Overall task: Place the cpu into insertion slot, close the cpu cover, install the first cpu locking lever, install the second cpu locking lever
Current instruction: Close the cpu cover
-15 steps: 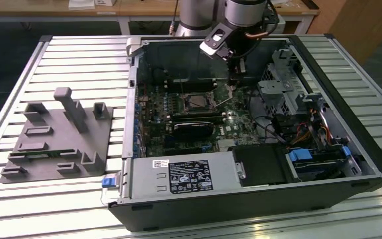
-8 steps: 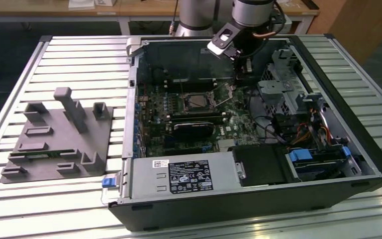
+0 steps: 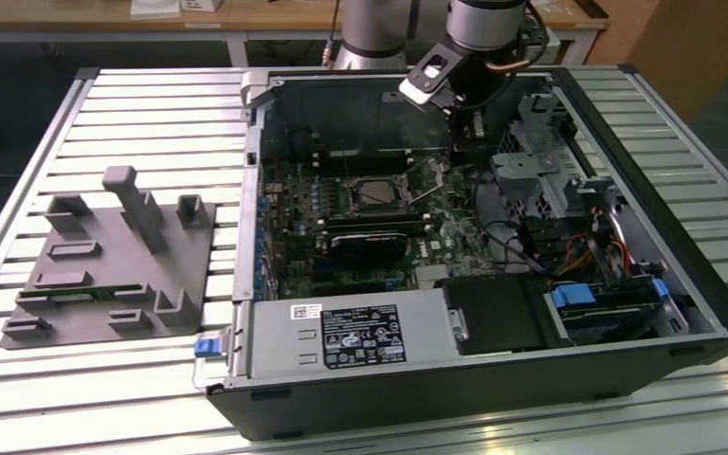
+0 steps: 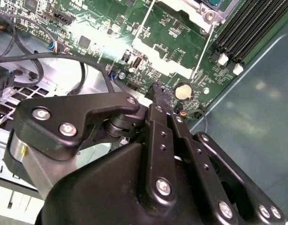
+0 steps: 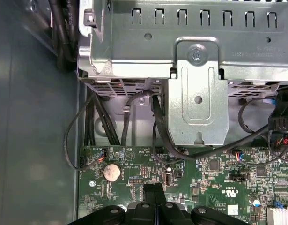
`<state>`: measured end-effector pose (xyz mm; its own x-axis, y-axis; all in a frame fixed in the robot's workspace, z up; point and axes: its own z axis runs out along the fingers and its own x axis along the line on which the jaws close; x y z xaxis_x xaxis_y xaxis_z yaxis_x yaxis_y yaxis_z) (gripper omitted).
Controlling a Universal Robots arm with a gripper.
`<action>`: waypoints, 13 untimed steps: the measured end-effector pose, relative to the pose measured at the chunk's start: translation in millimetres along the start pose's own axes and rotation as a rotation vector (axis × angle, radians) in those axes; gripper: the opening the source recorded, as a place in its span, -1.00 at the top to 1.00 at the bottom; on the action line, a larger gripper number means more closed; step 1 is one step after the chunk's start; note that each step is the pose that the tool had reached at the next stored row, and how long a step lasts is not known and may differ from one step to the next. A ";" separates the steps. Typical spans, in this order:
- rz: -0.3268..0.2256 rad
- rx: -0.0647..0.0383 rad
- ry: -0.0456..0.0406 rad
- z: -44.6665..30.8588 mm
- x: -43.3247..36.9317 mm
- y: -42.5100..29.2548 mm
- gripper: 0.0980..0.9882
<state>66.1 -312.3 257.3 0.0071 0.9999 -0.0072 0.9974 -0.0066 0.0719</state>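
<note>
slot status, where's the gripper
Gripper shut, holding nothing, over the board by the coin cell. Slot apart from it, toward the exterior view's left. Cables close by.

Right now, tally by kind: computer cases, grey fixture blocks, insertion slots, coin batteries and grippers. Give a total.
Computer case: 1
Grey fixture block: 1
Insertion slot: 1
Coin battery: 1
Gripper: 1
Total: 5

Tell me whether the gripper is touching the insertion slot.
Apart. In the second wrist view the gripper sits near the coin battery, with a stretch of green board between it and the insertion slot.
</note>
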 end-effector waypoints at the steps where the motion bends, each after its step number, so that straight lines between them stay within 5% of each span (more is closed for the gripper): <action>1: 0.000 0.000 0.0001 0.2 0.0 0.0 0.98; 13: 0.000 0.000 0.0001 6.8 0.1 -0.3 0.98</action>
<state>66.3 -312.3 250.4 0.0070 0.9999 -0.0071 0.9974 -0.0065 0.0720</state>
